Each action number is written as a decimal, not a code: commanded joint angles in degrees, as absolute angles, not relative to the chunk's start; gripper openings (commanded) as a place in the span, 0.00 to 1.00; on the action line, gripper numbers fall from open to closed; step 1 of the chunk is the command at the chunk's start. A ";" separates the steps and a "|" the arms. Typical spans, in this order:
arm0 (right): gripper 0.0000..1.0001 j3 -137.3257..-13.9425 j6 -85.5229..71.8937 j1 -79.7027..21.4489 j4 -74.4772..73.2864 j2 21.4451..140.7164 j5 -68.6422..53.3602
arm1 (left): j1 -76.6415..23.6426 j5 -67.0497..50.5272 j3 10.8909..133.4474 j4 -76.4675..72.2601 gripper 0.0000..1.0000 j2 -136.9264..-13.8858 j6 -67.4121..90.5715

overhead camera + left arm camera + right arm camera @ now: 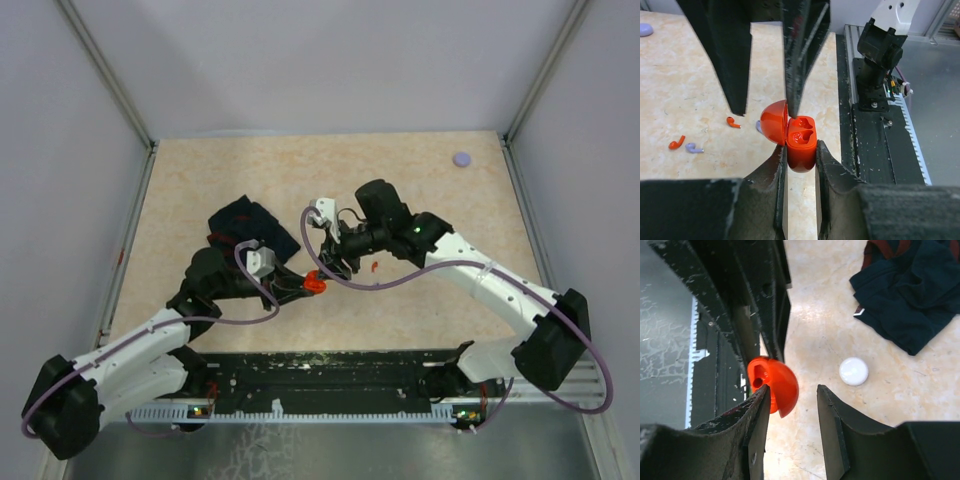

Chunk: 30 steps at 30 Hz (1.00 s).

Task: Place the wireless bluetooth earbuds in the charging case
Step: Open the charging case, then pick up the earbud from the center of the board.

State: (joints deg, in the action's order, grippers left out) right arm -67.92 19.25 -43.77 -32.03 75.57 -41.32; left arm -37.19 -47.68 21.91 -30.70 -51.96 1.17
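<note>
My left gripper (801, 148) is shut on the base of an open red charging case (801, 137); both its earbud wells are empty and its lid (772, 122) hangs open to the left. The case shows in the top view (315, 283) between the two grippers. My right gripper (792, 391) is open, with the red lid (776, 385) against its left finger. Its fingers (735, 65) hang over the case. Two red earbuds (733, 122) (676, 142) and a lavender earbud (694, 148) lie on the table right of the case. White earbuds are out of view.
A dark crumpled cloth (250, 228) lies behind the left gripper. A white round disc (854, 371) sits on the table near the cloth. A lavender disc (461, 158) lies at the far right corner. The black rail (880, 150) runs along the near table edge.
</note>
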 commanded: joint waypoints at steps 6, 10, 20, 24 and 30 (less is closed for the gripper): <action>0.43 -68.49 17.55 -43.42 -27.93 73.31 -37.51 | -38.31 -46.41 20.26 -29.87 0.00 -49.71 -3.13; 0.43 -68.11 16.44 -43.42 -27.03 72.62 -37.96 | -38.32 -40.78 18.62 -30.59 0.00 -48.97 -3.27; 0.50 -63.91 9.55 -42.05 -22.58 72.24 -24.80 | -38.28 -22.58 8.21 -43.82 0.00 -47.11 1.44; 0.50 -63.06 4.25 -38.67 -20.37 75.08 -18.83 | -38.23 -18.47 4.51 -50.32 0.00 -47.84 1.05; 0.50 -63.55 -0.27 -36.81 -17.49 81.05 -9.19 | -38.20 -17.80 2.67 -53.94 0.00 -51.08 -0.25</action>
